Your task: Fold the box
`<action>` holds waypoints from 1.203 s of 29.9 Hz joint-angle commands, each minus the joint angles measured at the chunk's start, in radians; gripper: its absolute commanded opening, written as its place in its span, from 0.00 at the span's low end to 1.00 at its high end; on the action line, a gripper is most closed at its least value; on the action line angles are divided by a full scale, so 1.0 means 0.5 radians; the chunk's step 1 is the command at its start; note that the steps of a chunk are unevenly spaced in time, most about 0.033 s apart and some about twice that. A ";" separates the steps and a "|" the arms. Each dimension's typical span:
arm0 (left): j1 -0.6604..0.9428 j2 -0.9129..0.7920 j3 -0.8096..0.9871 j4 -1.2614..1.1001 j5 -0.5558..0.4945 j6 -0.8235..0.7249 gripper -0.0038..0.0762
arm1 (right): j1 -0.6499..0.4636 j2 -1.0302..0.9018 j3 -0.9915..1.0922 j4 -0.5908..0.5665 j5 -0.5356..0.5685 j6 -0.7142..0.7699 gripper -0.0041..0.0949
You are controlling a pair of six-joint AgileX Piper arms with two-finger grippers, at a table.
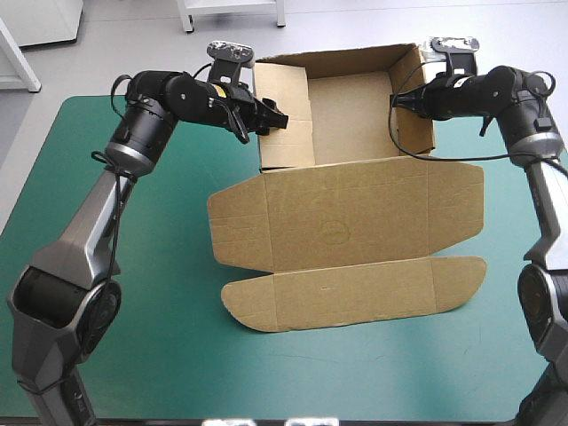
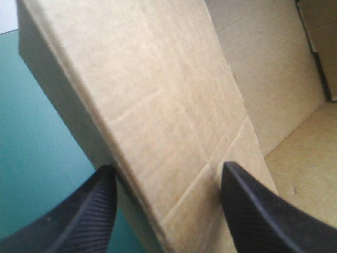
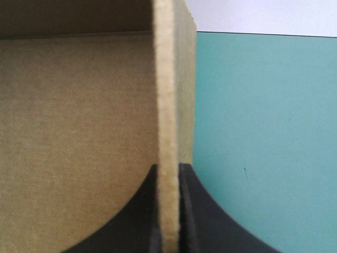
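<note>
Teal-green table (image 1: pixel 151 319), box (image 1: pixel 293 235) at middle: lid (image 1: pixel 355 297) flat, nearest robot; tray (image 1: pixel 355 115) beyond, walls up. At tray's left wall, left gripper (image 2: pixel 167 171) straddles board, fingers apart, not pinching. At right wall, right gripper (image 3: pixel 168 171) clamped on board edge. Step, likely: seating side walls. Next calls for left pinch, then even pressure.

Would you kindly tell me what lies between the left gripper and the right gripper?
The box, its walls raised: the high view shows the left gripper at its left wall and the right gripper at its right wall.
</note>
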 commanded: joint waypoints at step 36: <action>-0.087 0.180 -0.200 0.250 0.109 -0.240 0.04 | 0.209 0.065 -0.066 0.089 0.253 0.125 0.03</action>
